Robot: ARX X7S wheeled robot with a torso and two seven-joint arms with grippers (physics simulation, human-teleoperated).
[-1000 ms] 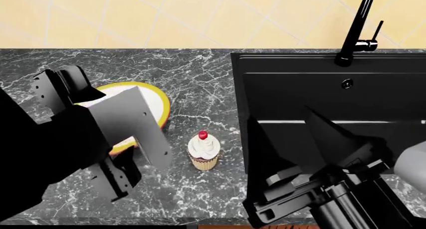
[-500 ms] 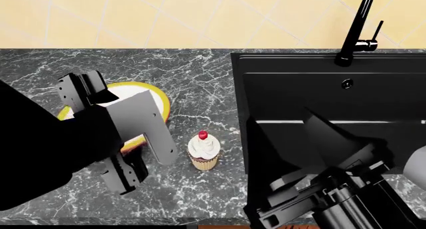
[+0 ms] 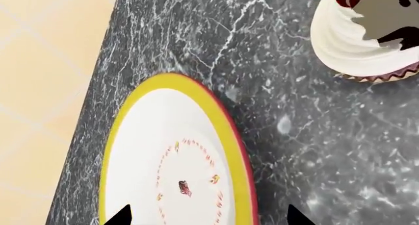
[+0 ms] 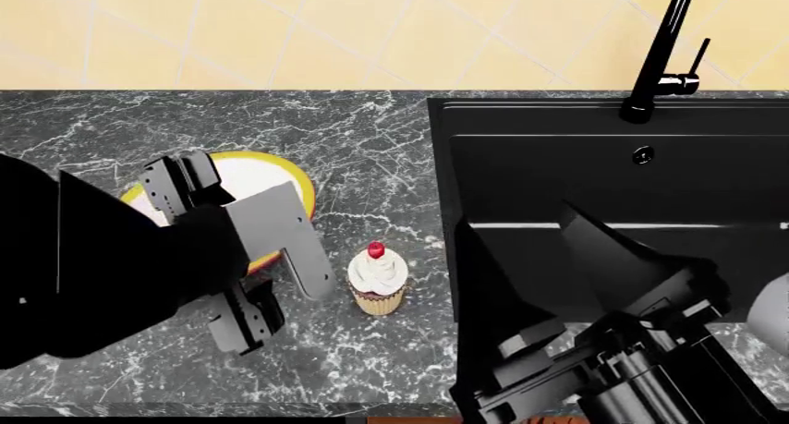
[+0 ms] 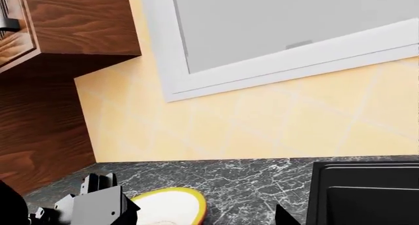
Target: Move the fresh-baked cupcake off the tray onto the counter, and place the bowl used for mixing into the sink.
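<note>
While my arms fill the near side of the head view, the facts run from the counter's front edge to its back edge.

Right gripper: it hangs at the near edge of the sink, over the counter's front strip; its fingers are hidden by the arm's own dark bulk, so I cannot tell whether it is parted or closed.

Left gripper: it hovers over the near part of the bowl; two black fingertips straddle the bowl in my left wrist view, spread wide and holding nothing.

Cupcake: upright on the counter, between the bowl and the sink's left wall, nearer the front edge than the back; its tan wrapper, white swirl and red cherry all show. It touches neither the bowl nor my grippers.

Bowl: flat on the counter, left of the cupcake and apart from it; yellow rim, white inside with a reddish dotted ring. My left arm covers its near half.

Counter: dark marble with white veins, running back to a yellow tiled wall.

Sink: black basin set in the counter's right part; a black faucet rises at its back edge.
</note>
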